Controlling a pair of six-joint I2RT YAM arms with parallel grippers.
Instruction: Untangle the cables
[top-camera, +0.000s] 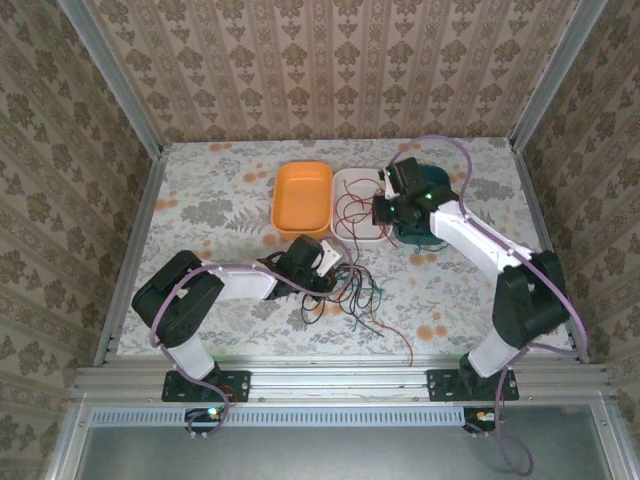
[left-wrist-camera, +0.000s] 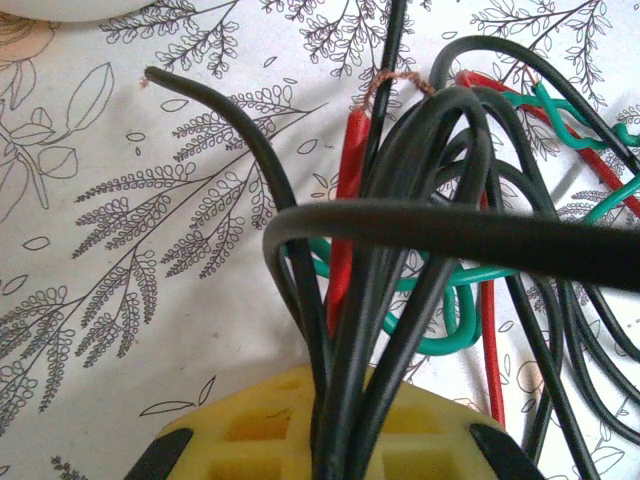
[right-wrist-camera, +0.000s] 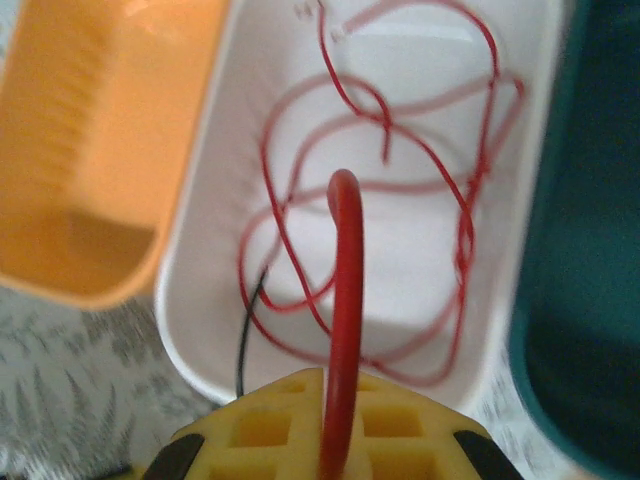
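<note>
Left end effector (left-wrist-camera: 335, 445): pressed together on a bunch of black cables (left-wrist-camera: 400, 300). They rise from between the pads and fan out. A green cable (left-wrist-camera: 440, 340) loops through the bunch, and a red strand (left-wrist-camera: 345, 200) with a frayed copper tip stands just behind it.

The tangle (top-camera: 355, 290) lies on the worktop (top-camera: 200, 210) just beside this end effector, near the front edge. One red tail trails off toward the near right.

Right end effector (right-wrist-camera: 335, 435): pinching a single red cable (right-wrist-camera: 345, 300) over the white tray (right-wrist-camera: 190, 300). That tray sits between the orange tray (right-wrist-camera: 90, 140) and the teal tray (right-wrist-camera: 580, 250). More red cable lies coiled loosely inside it.

Judgement: this is the sorting step, red into white, with the left side anchoring the knot.
- Hold the left grip low and firm.
- Draw the right side slowly.
- Stop if the black bunch lifts or the green loop cinches.

View notes:
- The left wrist view resolves which strand crosses which; the top view renders that as a dark knot.
- The right wrist view shows a thin black strand (right-wrist-camera: 250, 320) crossing the white tray's near wall.
- The top view gives the span between both end effectors.
- I cannot tell whether the pinched red cable runs back into the tangle.
</note>
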